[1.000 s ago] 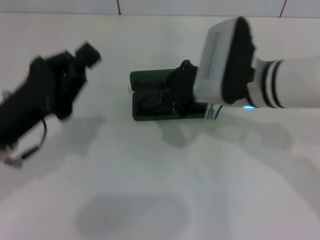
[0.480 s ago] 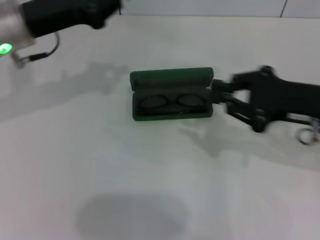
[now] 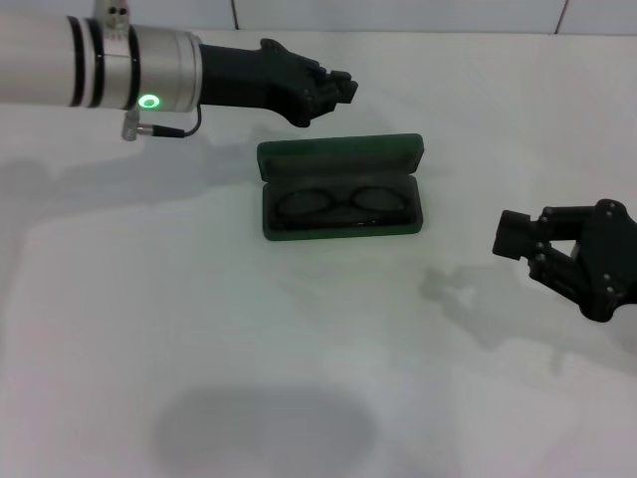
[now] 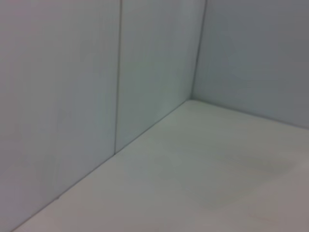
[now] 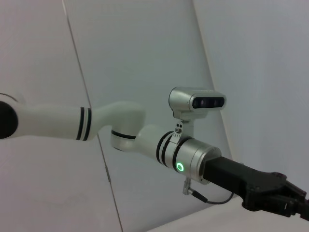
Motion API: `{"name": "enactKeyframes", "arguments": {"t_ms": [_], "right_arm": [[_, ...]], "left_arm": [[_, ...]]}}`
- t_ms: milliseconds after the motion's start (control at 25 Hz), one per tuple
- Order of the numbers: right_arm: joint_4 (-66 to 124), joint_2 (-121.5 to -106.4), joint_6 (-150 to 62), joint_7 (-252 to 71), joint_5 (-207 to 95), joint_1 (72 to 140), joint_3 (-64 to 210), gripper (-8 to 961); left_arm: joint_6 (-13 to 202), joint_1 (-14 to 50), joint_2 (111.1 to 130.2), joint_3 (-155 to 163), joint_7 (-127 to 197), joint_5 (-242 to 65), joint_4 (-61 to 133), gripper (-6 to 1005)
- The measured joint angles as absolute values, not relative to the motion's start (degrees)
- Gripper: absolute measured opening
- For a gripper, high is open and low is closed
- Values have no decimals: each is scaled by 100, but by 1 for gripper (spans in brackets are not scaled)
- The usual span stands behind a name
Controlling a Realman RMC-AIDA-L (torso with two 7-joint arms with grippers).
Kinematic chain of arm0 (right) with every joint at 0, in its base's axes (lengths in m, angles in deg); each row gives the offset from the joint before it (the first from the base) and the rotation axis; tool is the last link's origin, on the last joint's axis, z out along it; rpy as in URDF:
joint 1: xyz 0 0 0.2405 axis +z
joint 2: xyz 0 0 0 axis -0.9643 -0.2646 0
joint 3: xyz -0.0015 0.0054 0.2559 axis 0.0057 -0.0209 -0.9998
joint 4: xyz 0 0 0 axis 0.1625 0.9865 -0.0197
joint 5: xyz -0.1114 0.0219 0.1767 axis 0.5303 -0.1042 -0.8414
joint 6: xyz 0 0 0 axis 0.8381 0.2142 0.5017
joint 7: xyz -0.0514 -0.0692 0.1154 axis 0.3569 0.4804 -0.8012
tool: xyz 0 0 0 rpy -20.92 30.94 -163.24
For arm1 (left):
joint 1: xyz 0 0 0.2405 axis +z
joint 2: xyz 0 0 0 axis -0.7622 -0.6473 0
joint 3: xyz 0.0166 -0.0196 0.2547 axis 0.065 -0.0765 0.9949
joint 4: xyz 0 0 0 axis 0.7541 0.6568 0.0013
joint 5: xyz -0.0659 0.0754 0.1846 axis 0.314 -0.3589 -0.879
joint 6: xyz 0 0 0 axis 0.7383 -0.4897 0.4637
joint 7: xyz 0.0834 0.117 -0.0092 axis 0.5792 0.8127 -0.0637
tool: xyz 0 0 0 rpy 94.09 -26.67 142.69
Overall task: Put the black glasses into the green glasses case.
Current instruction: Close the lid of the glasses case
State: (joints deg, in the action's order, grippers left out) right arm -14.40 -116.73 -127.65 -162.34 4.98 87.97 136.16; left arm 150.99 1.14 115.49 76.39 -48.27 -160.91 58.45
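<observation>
The right gripper [image 3: 520, 246] has drawn back from the case [image 3: 340, 187] (glasses [image 3: 343, 204] inside), the left gripper [image 3: 333, 90] now hovers behind it; jaw states unclear.

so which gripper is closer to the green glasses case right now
Left. The left gripper hovers just beyond the green glasses case, near its raised lid. The right gripper sits farther off to the case's right, clear of it.
</observation>
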Motion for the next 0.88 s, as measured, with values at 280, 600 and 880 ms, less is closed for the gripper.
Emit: {"name": "enactKeyframes", "arguments": {"t_ms": [280, 600, 880], "right_arm": [[-1279, -11677, -12755, -16231, 481, 8982, 13590, 169], [-1194, -11691, -12667, -16212, 491, 9031, 13584, 175], [-1154, -11687, -12636, -16142, 466, 9039, 13580, 180]], "left_arm": [[14653, -24, 11843, 7634, -4904, -16642, 5799, 93], [14187, -78, 11994, 7636, -5085, -17048, 5788, 72], [14258, -34, 11986, 7664, -5147, -17053, 5764, 54]]}}
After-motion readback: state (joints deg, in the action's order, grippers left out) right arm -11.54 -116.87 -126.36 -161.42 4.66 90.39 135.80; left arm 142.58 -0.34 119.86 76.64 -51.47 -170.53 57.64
